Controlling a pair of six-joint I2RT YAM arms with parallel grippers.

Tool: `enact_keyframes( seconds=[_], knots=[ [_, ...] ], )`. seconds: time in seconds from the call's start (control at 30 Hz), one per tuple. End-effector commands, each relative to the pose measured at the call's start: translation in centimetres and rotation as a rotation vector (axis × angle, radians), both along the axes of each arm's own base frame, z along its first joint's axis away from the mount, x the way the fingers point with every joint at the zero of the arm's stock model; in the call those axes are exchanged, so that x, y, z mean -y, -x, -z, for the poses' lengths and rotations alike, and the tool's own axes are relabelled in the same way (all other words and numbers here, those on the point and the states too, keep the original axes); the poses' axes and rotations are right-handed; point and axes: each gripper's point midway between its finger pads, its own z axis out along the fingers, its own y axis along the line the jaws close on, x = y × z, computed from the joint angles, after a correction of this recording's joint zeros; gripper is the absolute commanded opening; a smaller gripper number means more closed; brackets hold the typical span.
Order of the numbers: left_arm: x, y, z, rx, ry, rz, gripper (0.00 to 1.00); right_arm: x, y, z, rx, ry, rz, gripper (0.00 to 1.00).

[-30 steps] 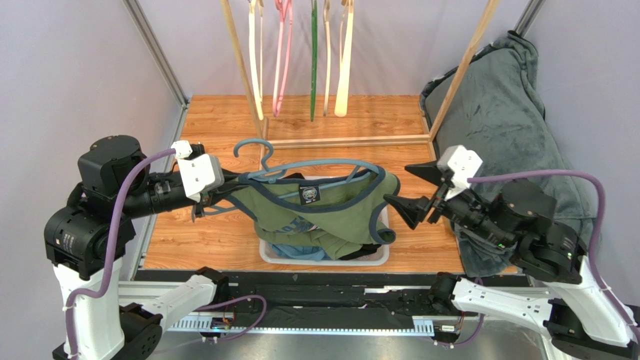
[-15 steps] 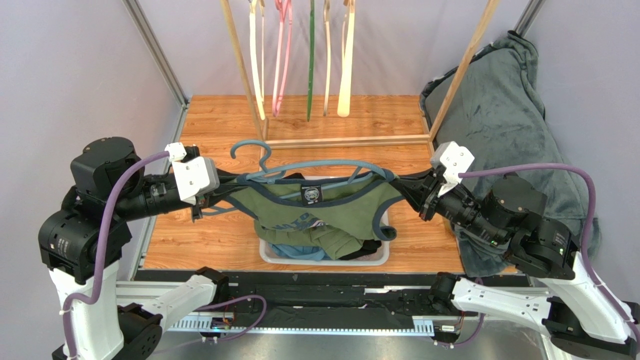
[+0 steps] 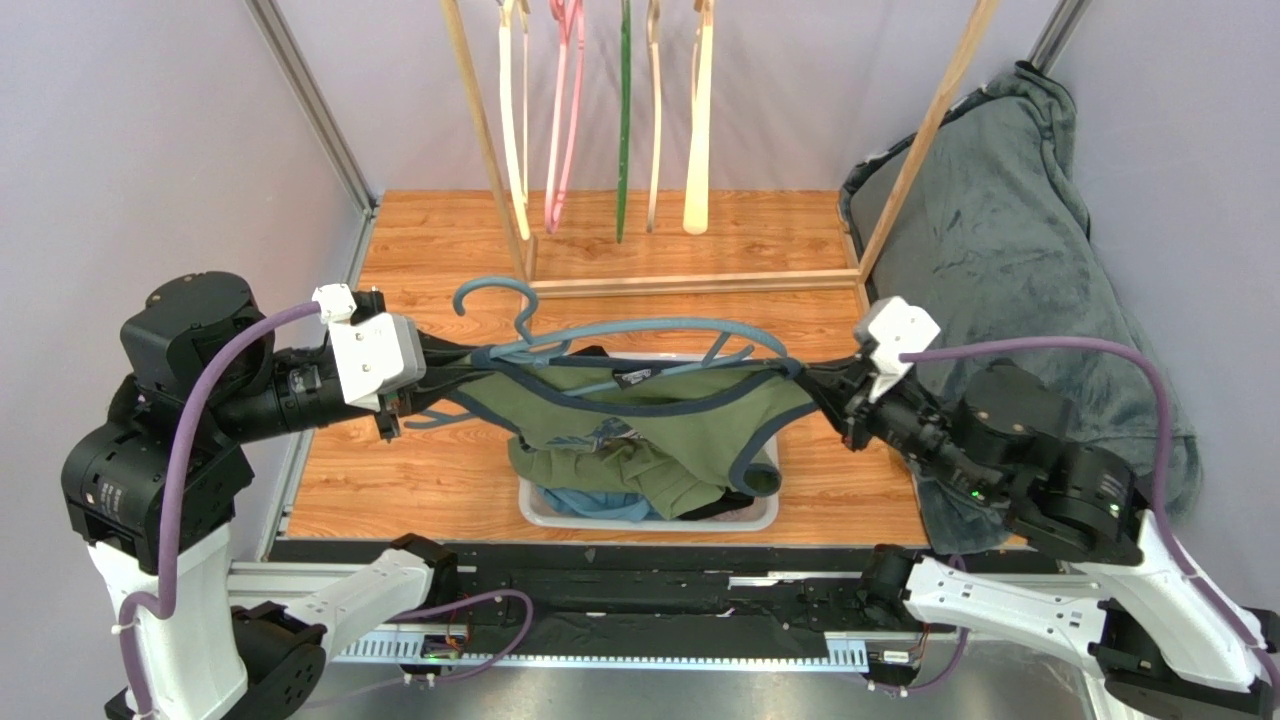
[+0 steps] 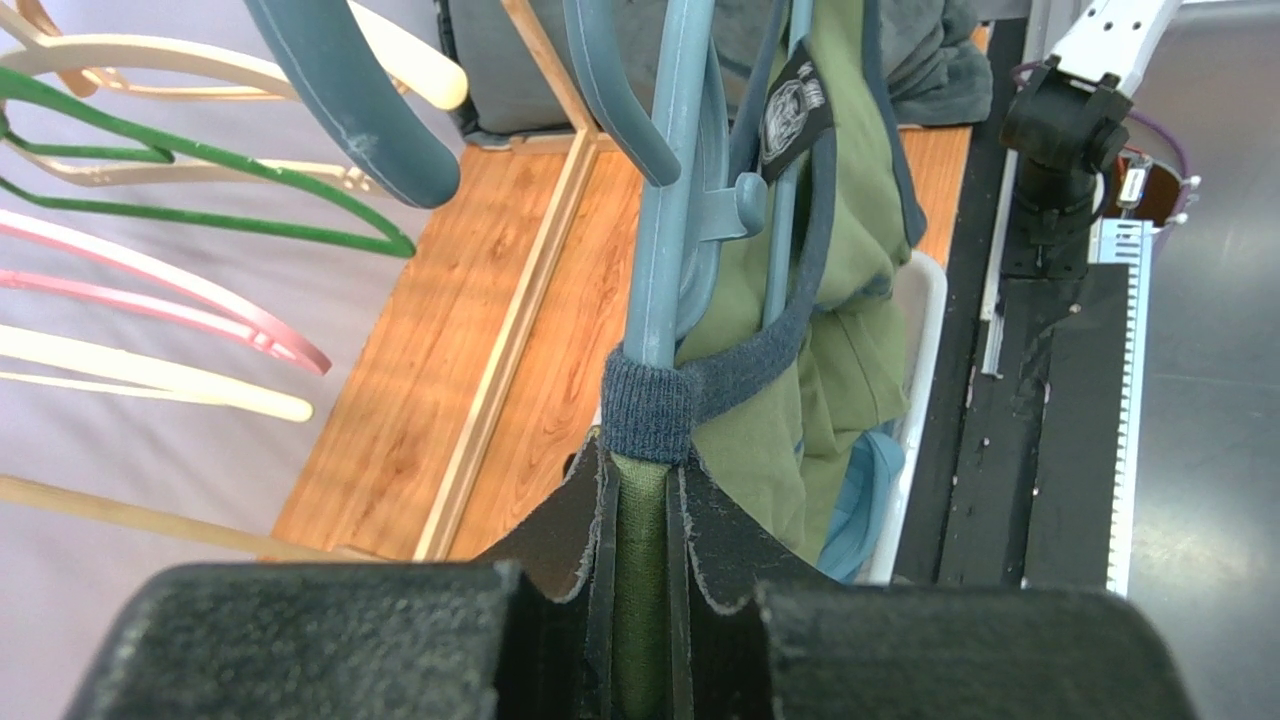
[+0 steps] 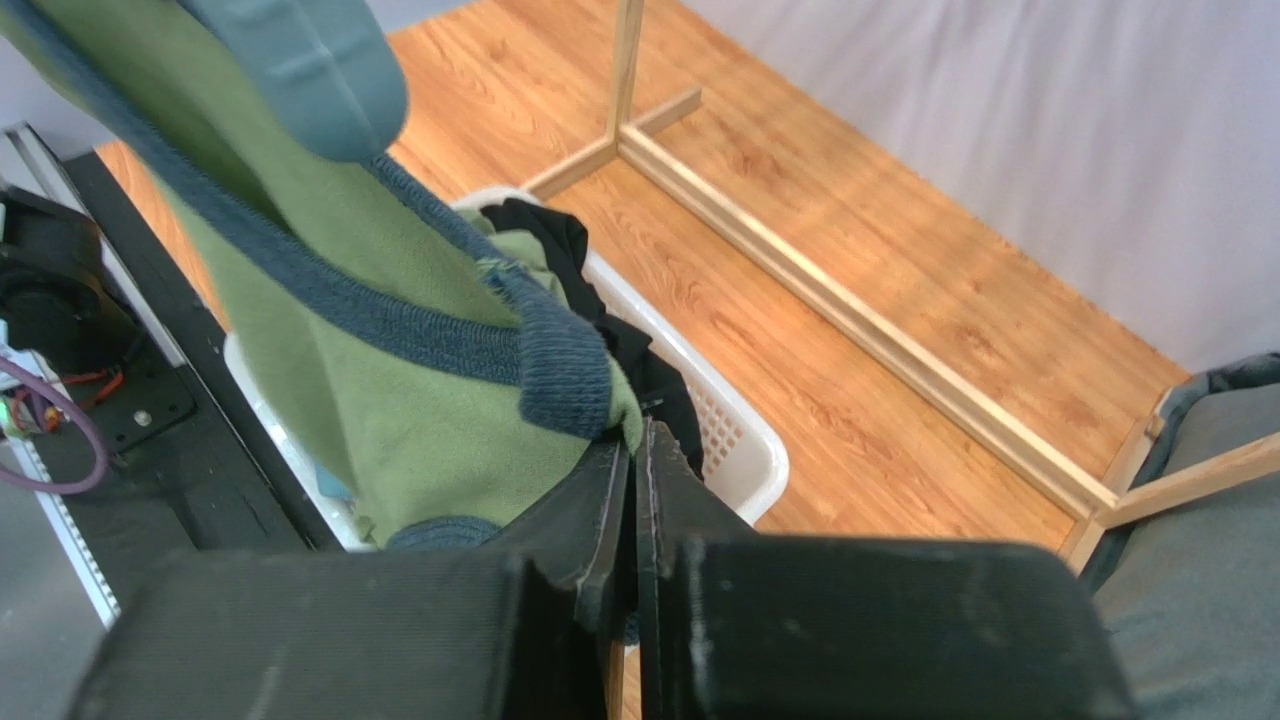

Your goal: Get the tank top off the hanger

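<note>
The right gripper (image 3: 824, 393), which had stood wide open off the right side of the white laundry basket (image 3: 649, 524) a second earlier, had closed in on the tank top (image 3: 661, 420). Its jaws were now pressed together on the dark-trimmed edge of the olive fabric. In the right wrist view that pinch sat right at the fingertips, above the basket's right end. The left arm had drawn a little farther out from the basket's left side, and the garment lay stretched more tautly between the two arms.

The left gripper (image 4: 639, 458) was clamped on the tank top's other strap, a strip of green cloth showing between its fingers. The strap's dark trim was looped round the end of the blue-grey plastic hanger (image 4: 664, 210), just ahead of the tips. The tank top was still on the hanger, hung over the basket. Its lower folds sagged into the basket, among other clothes there.

Beyond the basket stood a wooden rack (image 3: 691, 281) with spare hangers (image 3: 625, 120) dangling from it. A grey blanket (image 3: 1022, 255) was draped to the basket's right.
</note>
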Motion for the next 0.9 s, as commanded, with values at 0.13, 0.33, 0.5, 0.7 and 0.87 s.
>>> enact_keyframes(
  seconds=[0.13, 0.33, 0.5, 0.7, 0.87],
  knots=[
    [1.8, -1.6, -1.1, -0.022, 0.035, 0.062, 0.00, -4.5, -1.8, 1.3, -0.031, 0.047, -0.045, 0.37],
    [2.5, -4.4, -0.2, 0.005, -0.032, 0.029, 0.00, -3.0, 0.6, -2.1, 0.008, 0.015, -0.135, 0.65],
    [2.9, -7.1, -1.8, 0.053, -0.004, -0.046, 0.00, -0.3, 3.0, -5.1, 0.032, -0.018, -0.170, 0.70],
    [3.0, -8.6, -3.0, 0.062, 0.026, -0.100, 0.00, 1.6, 5.0, -7.1, 0.045, -0.020, -0.219, 0.71],
    [3.9, -4.5, -0.8, 0.117, -0.064, 0.118, 0.00, 1.7, 5.7, -9.8, 0.124, -0.065, -0.262, 0.77]
  ],
)
